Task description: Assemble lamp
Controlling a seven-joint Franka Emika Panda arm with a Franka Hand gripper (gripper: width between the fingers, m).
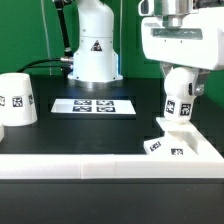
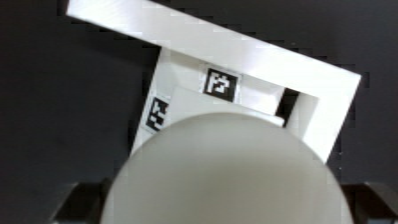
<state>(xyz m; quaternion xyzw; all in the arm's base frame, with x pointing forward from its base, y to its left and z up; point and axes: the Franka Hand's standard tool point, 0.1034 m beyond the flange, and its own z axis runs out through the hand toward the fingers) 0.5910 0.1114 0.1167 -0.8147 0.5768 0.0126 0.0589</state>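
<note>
Three white lamp parts were in sight, and only one was in the gripper (image 1: pixel 179 90). Its two fingers had closed part-way, to the width of the bulb (image 1: pixel 178 103), which sat clamped between them with its dome up toward the palm and its short neck pointing down. In the wrist view that dome (image 2: pixel 222 165) filled the space between the fingers and hid most of what was under it. Directly beneath the fingers lay the flat square base (image 1: pixel 185 148) on the black table (image 1: pixel 60 135). The bulb's neck was right at the base's top face, but whether it was touching or seated could not be told. The wrist view showed the base (image 2: pixel 178 40) lined up past the bulb. The bulb looked light, stiff and smooth, so its round sides would probably slip under a side load. A hold low on the dome near the neck, square across it, seemed safest, with any turning done gently. Farther from the fingers, toward the exterior view's left, the marker board (image 1: pixel 93 105) lay flat on the table. Farthest from them stood the tapered shade (image 1: pixel 15 100), mouth down and well apart. It probably counted as hollow, thin-walled and best taken across its narrow end.
</note>
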